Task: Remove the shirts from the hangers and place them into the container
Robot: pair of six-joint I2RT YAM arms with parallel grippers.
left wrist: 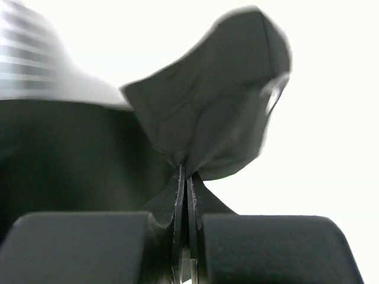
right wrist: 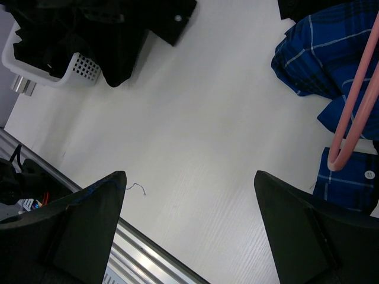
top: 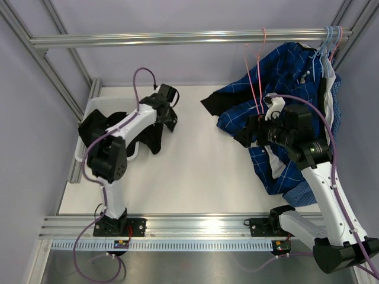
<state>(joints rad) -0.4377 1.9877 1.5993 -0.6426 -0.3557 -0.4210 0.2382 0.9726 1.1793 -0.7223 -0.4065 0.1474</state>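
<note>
- The left end effector [left wrist: 185, 177] is pinching a fold of a black shirt [left wrist: 207, 118], its jaws pressed together on the cloth.
- That black shirt is draping over the white lattice container [top: 98, 106] at the upper left of the overhead view.
- The right end effector [right wrist: 189, 177] is gaping wide, holding nothing, above the bare surface [top: 189, 171].
- A pink hanger [top: 259, 77] is overlapping a bunched blue plaid shirt [top: 284, 71] at the upper right.

White arms [top: 329, 195] with black joints [top: 109, 160], black fingers [right wrist: 65, 236] and purple cables [top: 135, 83].
</note>
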